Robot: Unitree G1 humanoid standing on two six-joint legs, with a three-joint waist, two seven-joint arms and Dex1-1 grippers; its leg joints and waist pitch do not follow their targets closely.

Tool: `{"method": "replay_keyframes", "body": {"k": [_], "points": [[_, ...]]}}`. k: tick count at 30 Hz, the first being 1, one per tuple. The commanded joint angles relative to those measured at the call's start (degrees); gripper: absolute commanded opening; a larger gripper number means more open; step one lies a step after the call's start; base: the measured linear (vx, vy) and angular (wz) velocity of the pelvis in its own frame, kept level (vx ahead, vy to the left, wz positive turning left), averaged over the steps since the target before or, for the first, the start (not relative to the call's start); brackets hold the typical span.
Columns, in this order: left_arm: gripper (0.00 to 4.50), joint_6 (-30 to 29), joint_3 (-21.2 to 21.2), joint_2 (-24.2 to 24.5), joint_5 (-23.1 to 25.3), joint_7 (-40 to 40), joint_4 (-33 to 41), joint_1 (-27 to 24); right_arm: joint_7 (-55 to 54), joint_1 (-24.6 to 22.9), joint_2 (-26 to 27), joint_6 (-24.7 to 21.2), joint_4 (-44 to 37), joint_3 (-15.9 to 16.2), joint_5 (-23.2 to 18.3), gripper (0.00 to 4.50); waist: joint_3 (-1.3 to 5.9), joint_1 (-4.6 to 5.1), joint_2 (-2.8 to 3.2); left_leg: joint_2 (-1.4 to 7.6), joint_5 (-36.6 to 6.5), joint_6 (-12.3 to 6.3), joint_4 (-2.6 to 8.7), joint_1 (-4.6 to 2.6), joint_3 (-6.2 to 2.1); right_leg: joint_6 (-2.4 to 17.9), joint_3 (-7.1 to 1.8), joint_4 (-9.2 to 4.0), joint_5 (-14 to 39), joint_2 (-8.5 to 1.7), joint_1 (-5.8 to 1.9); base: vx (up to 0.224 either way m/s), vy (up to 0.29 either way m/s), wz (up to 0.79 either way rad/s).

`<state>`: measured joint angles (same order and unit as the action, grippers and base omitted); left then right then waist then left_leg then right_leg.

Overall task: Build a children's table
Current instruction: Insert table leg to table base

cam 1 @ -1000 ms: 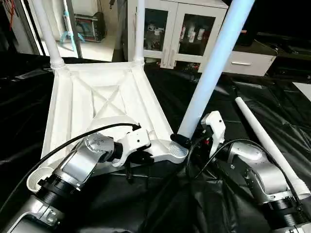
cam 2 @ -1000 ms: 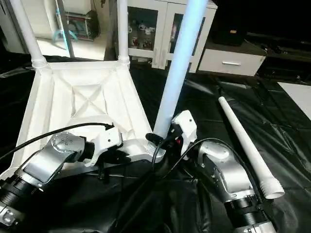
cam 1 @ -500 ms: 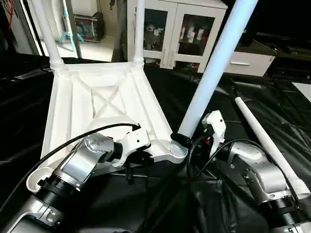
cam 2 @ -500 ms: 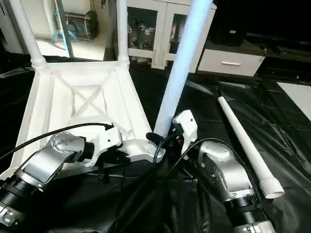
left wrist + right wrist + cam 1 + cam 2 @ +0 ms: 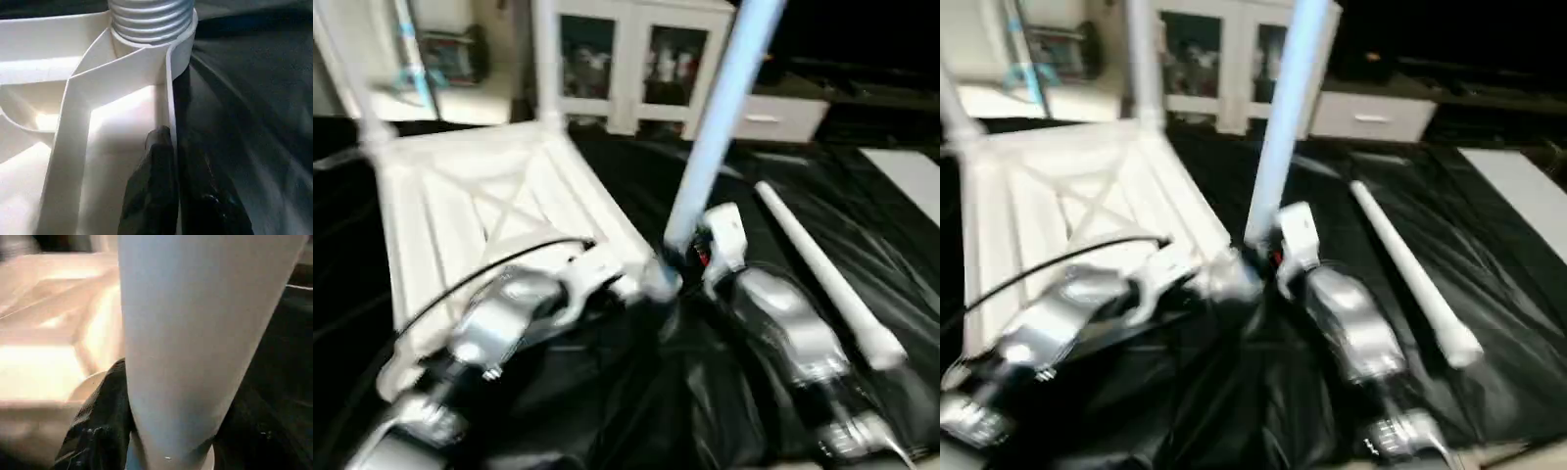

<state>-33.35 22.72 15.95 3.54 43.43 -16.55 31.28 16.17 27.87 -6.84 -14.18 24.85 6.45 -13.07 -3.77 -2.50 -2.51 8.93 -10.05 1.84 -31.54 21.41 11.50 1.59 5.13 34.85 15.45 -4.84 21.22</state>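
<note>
The children's table top (image 5: 480,196) lies upside down on a black sheet, ribbed X-braced underside up. Two white legs (image 5: 546,59) stand in its far corner sockets. A third leg (image 5: 720,117) rises, leaning right, from the near right corner socket (image 5: 183,54), where its threaded end (image 5: 149,14) sits. My right gripper (image 5: 680,259) is shut on this leg's base, with black fingers (image 5: 98,426) on both sides of the tube (image 5: 195,333). My left gripper (image 5: 173,191) is shut on the top's thin rim wall just beside that socket. A fourth leg (image 5: 813,269) lies loose on the sheet to the right.
A white glass-door cabinet (image 5: 626,59) stands behind the table top, with a low white drawer unit (image 5: 773,117) to its right. Crumpled black sheet (image 5: 636,392) covers the floor around both forearms. A pale patch (image 5: 911,176) lies at the far right.
The whole picture has shifted and blurred, so the camera has moved. Both grippers keep their holds and the leaning leg stays in the near right socket.
</note>
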Motion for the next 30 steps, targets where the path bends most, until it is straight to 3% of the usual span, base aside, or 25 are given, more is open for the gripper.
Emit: {"method": "replay_keyframes", "body": {"k": [1, 2, 3, 4, 5, 6, 7, 8, 9, 10, 11, 13, 14, 19, 21, 22, 25, 26, 27, 30], "points": [[0.0, -0.5, -1.8, -3.6, -0.6, -4.0, 2.6, 3.4, -13.4, -0.9, -1.9, -3.3, 12.0, -5.8, 5.5, 1.86, 2.84, -2.63, 0.58, 5.39, -48.4, 8.95, 13.5, 2.39, 0.68, 3.1, -1.23, 5.2, 13.8, 0.13, -4.41, -0.011, -0.09, 0.28], [0.0, -0.7, -1.6, -5.5, 1.0, -7.6, 0.7, 4.8, -16.8, 1.2, -0.4, -2.5, 13.9, -6.0, 5.7, 1.86, 3.11, -1.94, -2.78, 3.06, -33.8, 8.62, 3.56, -5.36, 1.4, 1.9, -4.62, -5.14, 33.3, -4.58, 4.66, -0.011, -0.09, 0.28], [0.0, -0.6, -1.7, -6.1, 1.3, -8.6, 0.2, 5.1, -17.3, 1.8, 0.1, -2.3, 14.4, -6.0, 5.6, 1.86, 3.25, -1.71, -2.52, 0.67, -10.4, 2.24, -5.54, -3.62, -4.26, 2.3, -8.6, -10.16, 45.0, -10.35, 3.43, 0.076, -0.096, -0.05], [0.0, -0.8, -1.6, -6.6, 1.6, -9.1, 0.0, 5.4, -17.8, 2.7, 0.7, -1.8, 15.0, -5.4, 6.2, 1.86, 2.88, -2.35, -1.54, 1.98, -2.3, 2.77, -3.08, 2.68, -6.45, 3.5, -6.28, -6.44, 35.8, -10.5, -3.82, 0.085, 0.02, -0.49], [0.0, -0.8, -1.6, -6.6, 1.6, -9.1, 0.0, 5.4, -17.8, 2.7, 0.7, -1.8, 15.0, -5.4, 6.2, 1.86, 3.36, -2.36, -0.71, 3.55, -2.7, 4.22, 0.3, 1.77, -6.01, 4.2, -4.48, -5.09, 27.0, -7.4, -3.04, 0.085, 0.02, -0.49], [0.0, -0.9, -1.6, -6.9, 1.8, -9.4, -0.1, 5.6, -18.1, 3.3, 1.1, -1.3, 15.4, -4.9, 6.7, 1.86, 4.12, -1.26, -0.05, 4.86, -8.0, 6.19, 1.49, -2.25, -5.49, 4.8, -3.35, -2.81, 9.9, -3.0, 0.49, 0.0, 0.0, 0.0], [0.0, -1.0, -1.8, -7.0, 2.0, -9.8, 0.0, 5.7, -18.5, 3.9, 1.6, -1.1, 15.6, -4.7, 6.8, 1.86, 3.49, -0.88, 0.21, 4.85, -11.3, 6.46, 2.01, -2.37, -5.13, 6.4, -3.34, -2.79, 4.8, -2.66, 0.68, -0.034, -0.042, 0.21], [0.0, -1.3, -2.1, -7.0, 2.3, -10.4, 0.1, 5.7, -19.0, 4.6, 2.0, -0.4, 16.4, -4.4, 6.9, 1.86, 2.94, 0.09, -0.66, 4.29, -22.4, 5.54, 2.8, -1.63, -4.25, 7.9, -3.45, -3.97, 10.3, -3.03, 0.11, -0.034, -0.042, 0.21], [0.0, -1.2, -2.3, -6.9, 2.5, -10.7, 0.2, 5.7, -19.1, 4.9, 2.2, 0.0, 16.7, -4.3, 6.8, 1.86, 2.74, 0.1, -0.62, 3.99, -26.0, 5.47, 2.62, -1.8, -4.09, 7.1, -3.52, -4.63, 16.5, -3.32, 0.57, 0.0, 0.0, 0.0], [0.0, -1.2, -2.7, -6.5, 2.7, -11.2, 0.1, 5.6, -19.3, 5.4, 2.4, 0.9, 17.6, -4.1, 6.9, 1.86, 2.74, 0.09, -0.82, 3.48, -29.6, 5.07, 2.14, -2.28, -3.9, 4.8, -3.67, -5.86, 25.9, -3.89, 1.39, 0.0, 0.0, 0.0], [0.0, -1.2, -2.7, -6.5, 2.7, -11.2, 0.1, 5.6, -19.3, 5.4, 2.4, 0.9, 17.7, -4.1, 6.9, 1.86, 3.08, 0.04, -0.77, 3.53, -28.0, 4.57, 2.29, -1.89, -4.08, 3.1, -3.8, -6.23, 28.5, -4.29, 1.04, 0.0, 0.0, 0.0], [0.0, -1.4, -2.8, -6.4, 2.9, -11.5, -0.1, 5.7, -19.8, 5.8, 2.7, 1.8, 18.8, -4.3, 6.7, 1.86, 3.44, -0.05, -0.9, 3.67, -24.3, 4.11, 2.62, -1.37, -4.04, 2.4, -3.78, -6.32, 26.4, -4.48, 0.47, 0.0, 0.0, 0.0], [0.0, -1.6, -3.3, -6.1, 3.0, -12.1, -0.5, 5.8, -19.9, 6.4, 2.9, 3.2, 20.1, -4.7, 6.4, 1.86, 3.49, -0.15, -0.92, 3.86, -19.2, 3.71, 2.82, -1.06, -3.72, 3.3, -3.98, -5.88, 19.9, -4.25, 0.47, 0.0, 0.0, 0.0], [0.0, -1.8, -3.5, -5.9, 2.7, -12.2, -0.6, 5.6, -17.6, 7.2, 2.9, 5.3, 21.1, -4.2, 6.6, 1.86, 3.73, -0.09, -0.76, 3.96, -15.2, 3.57, 2.7, -0.67, -3.18, 6.1, -4.0, -4.76, 11.5, -3.94, -0.05, 0.0, 0.0, 0.0], [0.0, -1.8, -3.4, -5.8, 2.7, -12.1, -0.5, 5.4, -16.4, 7.0, 3.0, 5.8, 20.4, -4.1, 6.4, 1.86, 3.89, -0.1, -0.72, 3.96, -11.9, 3.19, 2.58, -0.54, -3.0, 7.4, -3.99, -4.07, 5.9, -3.73, -0.48, 0.0, 0.0, 0.0], [0.0, -1.8, -3.4, -5.7, 2.6, -12.0, -0.5, 5.3, -15.5, 7.0, 3.1, 6.2, 19.9, -4.2, 6.1, 2.42, 3.94, -0.12, -0.51, 4.01, -11.2, 3.01, 2.5, -0.64, -2.91, 8.0, -4.0, -3.93, 4.2, -3.68, -0.52, 0.0, 0.0, 0.0], [0.0, -1.7, -3.4, -5.7, 2.5, -11.9, -0.6, 5.3, -15.0, 7.1, 3.1, 6.6, 19.8, -3.8, 6.2, 2.56, 4.12, -0.18, -0.59, 3.96, -9.0, 2.74, 2.27, -0.78, -2.69, 9.3, -4.0, -3.51, 0.9, -3.58, -0.74, 0.0, 0.0, 0.0], [0.0, -1.6, -3.4, -5.6, 2.5, -11.9, -0.8, 5.4, -14.5, 7.3, 3.0, 6.9, 19.2, -3.5, 6.2, 2.72, 4.45, -0.31, -0.58, 3.83, -5.9, 1.86, 1.82, -0.72, -2.44, 10.8, -4.13, -2.85, -4.6, -3.54, -1.06, 0.0, 0.0, 0.0], [0.0, -1.5, -3.4, -5.5, 2.4, -11.9, -1.1, 5.6, -13.7, 7.5, 2.9, 7.1, 18.7, -3.3, 6.1, 2.81, 4.4, -0.42, -0.49, 3.8, -5.1, 1.43, 1.84, -0.78, -2.38, 11.1, -4.09, -2.75, -6.0, -3.39, -1.03, 0.0, 0.0, 0.0], [0.0, -1.3, -3.3, -5.3, 2.3, -11.9, -1.5, 5.8, -13.1, 7.6, 2.9, 7.5, 17.7, -3.5, 5.7, 3.04, 4.3, -0.52, -0.48, 3.76, -6.1, 0.24, 1.75, -0.85, -2.14, 11.8, -4.15, -2.89, -5.4, -3.54, -1.06, 0.0, 0.0, 0.0]]}}
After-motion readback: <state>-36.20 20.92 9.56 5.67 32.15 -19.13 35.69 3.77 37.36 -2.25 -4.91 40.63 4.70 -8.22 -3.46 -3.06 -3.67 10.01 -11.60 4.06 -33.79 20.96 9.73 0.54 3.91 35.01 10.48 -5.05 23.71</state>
